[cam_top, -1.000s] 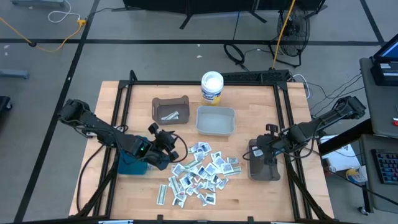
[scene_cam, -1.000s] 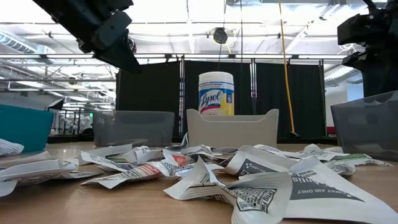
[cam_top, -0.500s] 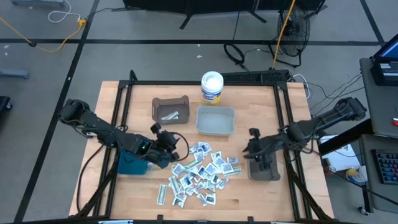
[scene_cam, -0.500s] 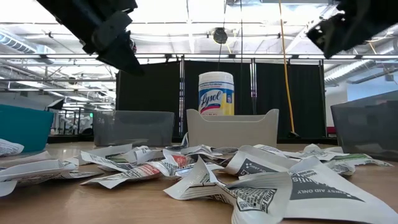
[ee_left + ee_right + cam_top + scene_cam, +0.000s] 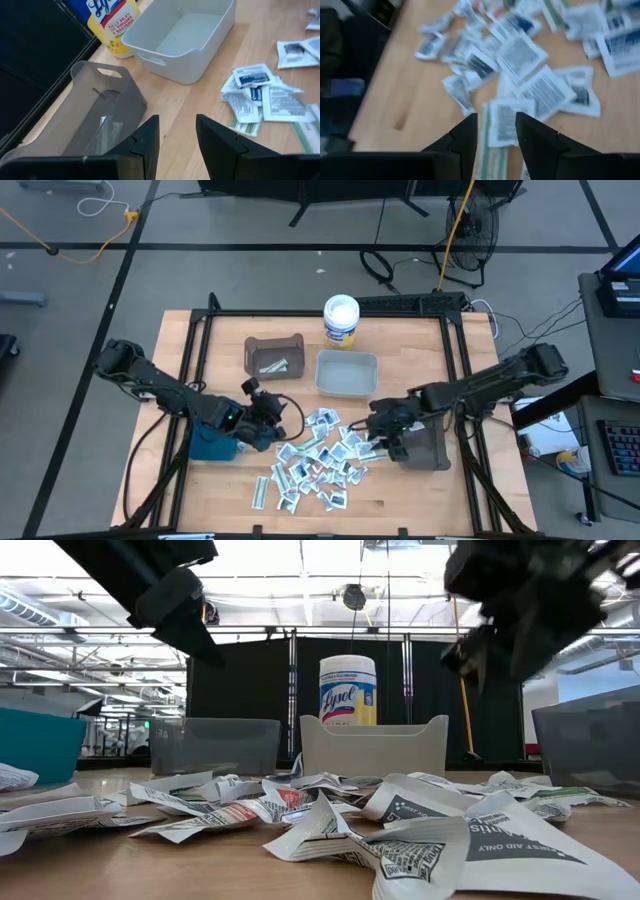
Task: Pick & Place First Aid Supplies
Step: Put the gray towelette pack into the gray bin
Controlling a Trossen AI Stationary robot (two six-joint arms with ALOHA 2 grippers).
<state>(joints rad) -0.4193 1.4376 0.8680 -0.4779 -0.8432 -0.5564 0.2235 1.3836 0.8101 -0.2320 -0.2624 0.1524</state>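
Two arms work the table. Left gripper [image 5: 268, 404] hangs parted and empty beside the teal bin [image 5: 209, 442], partly hidden under the arm. Packets [image 5: 325, 455] litter the wood between. Right gripper [image 5: 378, 426] (blurred) hovers parted over their edge, holding nothing.

a robotics lab: black curtains [image 5: 240, 680], floor cables [image 5: 60, 240].

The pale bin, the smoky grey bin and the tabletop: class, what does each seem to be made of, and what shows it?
Pale bin: probably opaque moulded plastic, matte, with rounded corners and a rolled rim.
Smoky grey bin: likely translucent tinted plastic; packets inside show through its wall.
Tabletop: apparently wood, light tan and smooth, with faint plank lines.
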